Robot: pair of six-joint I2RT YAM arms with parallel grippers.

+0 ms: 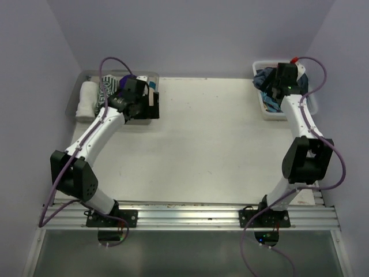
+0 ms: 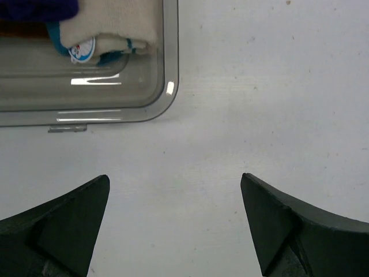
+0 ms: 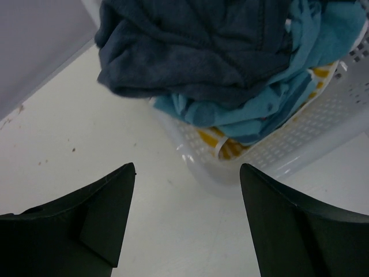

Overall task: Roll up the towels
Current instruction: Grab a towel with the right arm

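The right gripper (image 3: 187, 172) hangs with its jaws wide apart and nothing between them. The near rim of the white lattice basket (image 3: 314, 135) lies directly ahead of its fingertips. Beyond and above that rim a dark navy towel (image 3: 196, 46) spills over the edge, with a light blue towel (image 3: 271, 104) bunched beneath it and to its right.

The step in hand looks like fetching the next towel to roll. To do it well, go forward and up to the navy overhang and close on one hanging fold, not deep in the heap, so the blue one is not dragged along. Keep the lower finger off the lattice wall, since the basket looks light enough to shift. Lift clear before carrying the towel to the bare table (image 3: 86, 144) on the left.

The left gripper (image 2: 174, 180), likewise spread and empty, hovers over the table just short of the clear tub (image 2: 168, 75). Ahead and to its left, inside the tub, a cream-and-teal towel (image 2: 109, 26) lies bundled.
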